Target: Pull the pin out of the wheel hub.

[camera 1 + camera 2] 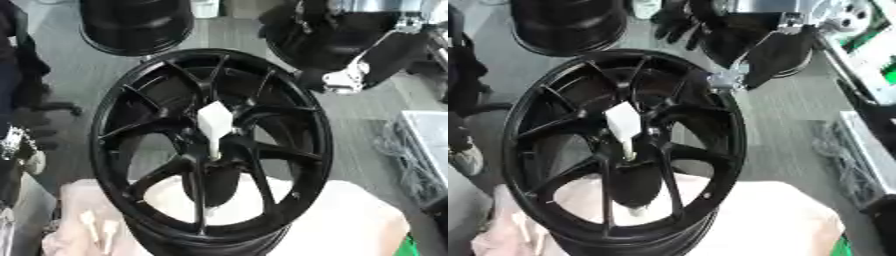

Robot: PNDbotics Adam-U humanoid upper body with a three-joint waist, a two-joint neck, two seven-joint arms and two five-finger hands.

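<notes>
Pin (214,127) sits in the hub at the wheel (114,107) centre: white, chunky cube-shaped head on top, thin stem going down into the bore. Looks like light, stiff plastic; the head is the only part worth gripping, pinch across its flat faces.

Right hand (680,20) hangs above and beyond the wheel's far rim, well apart from the pin, which lies below it and toward the robot. Dark fingers seem to hang slack and hold nothing, though that view is blurred. Left hand visible at the left edge, beside the wheel.

Wheel looks heavy and rigid, propped tilted on a pale cloth (350,220), so it should stay put. Spokes crowd the head on all sides; the open room is straight out along the stem, toward the camera.
</notes>
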